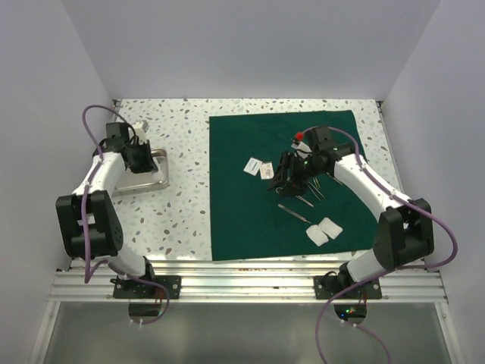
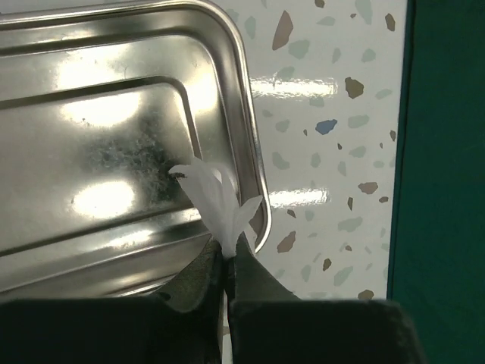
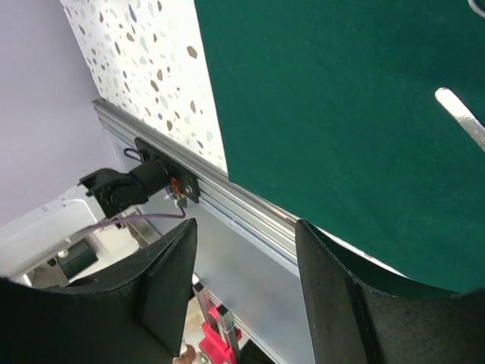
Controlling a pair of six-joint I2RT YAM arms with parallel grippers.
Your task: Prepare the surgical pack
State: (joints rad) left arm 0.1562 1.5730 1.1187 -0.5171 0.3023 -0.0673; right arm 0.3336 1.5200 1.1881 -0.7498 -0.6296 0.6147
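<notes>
Drape (image 1: pixel 242 220) lies flat on the speckled surface (image 1: pixel 182 220) under loose tools (image 1: pixel 295 213), looks light and limp, so pinch a bare corner; left jaws clamp a white wad (image 2: pixel 216 201) over the tray (image 2: pixel 254 152), right jaws open, empty.

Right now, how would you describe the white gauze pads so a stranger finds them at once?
Find the large dark green drape on the table's right half. Near its front edge, toward its right corner, lie the gauze pads, two side by side. They are thick plain white squares, unlike the thin steel instruments beyond them and the flat packets farther back.
</notes>
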